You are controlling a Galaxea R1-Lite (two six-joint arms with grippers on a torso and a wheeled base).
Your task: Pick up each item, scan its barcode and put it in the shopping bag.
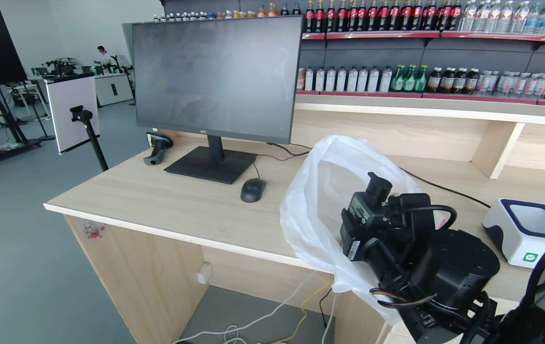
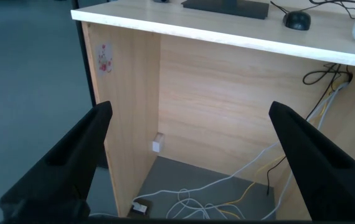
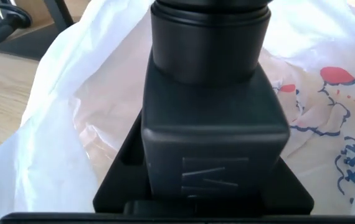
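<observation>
the left gripper [image 2: 190, 112] hangs low before the counter [image 1: 181, 203], jaws spread wide, empty. the right gripper [image 1: 387, 210] sits at the mouth of the white shopping bag [image 1: 315, 191] on the counter's near edge; its jaws are partly open. red-and-blue print [image 3: 336, 87] inside the bag is unclear. the scanner [image 1: 523, 229] stands beside.

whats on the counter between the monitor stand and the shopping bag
A black computer mouse lies there on the counter, close to the monitor stand's base and apart from the shopping bag. The head view shows it.
</observation>
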